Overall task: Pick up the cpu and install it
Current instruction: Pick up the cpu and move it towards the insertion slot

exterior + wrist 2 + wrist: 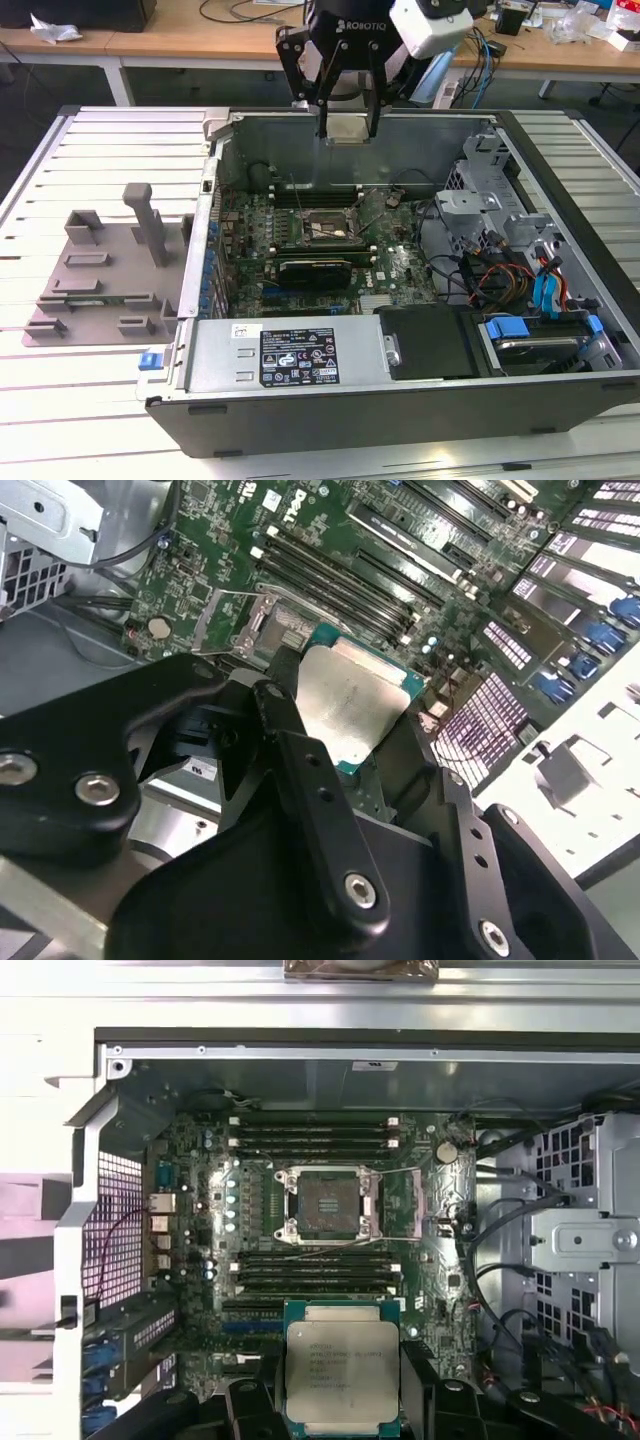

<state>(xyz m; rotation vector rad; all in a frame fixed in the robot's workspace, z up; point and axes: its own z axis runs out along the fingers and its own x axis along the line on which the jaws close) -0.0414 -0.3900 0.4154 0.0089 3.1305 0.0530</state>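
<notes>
The cpu (342, 1375) is hanging in your gripper (348, 130), whose fingers are clamping it by two opposite edges, and you are holding it up in the air above the open computer case (560, 250), near the case's far wall in the exterior view. That edge grip is probably sparing both the metal top plate and the underside from contact. The chip is lying flat, its silvery plate facing up towards the first wrist view and its underside facing the motherboard (200, 1220). Being nearly square, it is showing no real long axis, but its edges are running parallel to those of the socket (330, 1203), which looks like a deliberate squaring-up. In the first wrist view the socket is sitting well apart from the chip, with a row of memory slots (315, 1272) lying between them, and its retaining frame (415, 1205) is standing swung aside, leaving the seat uncovered
</notes>
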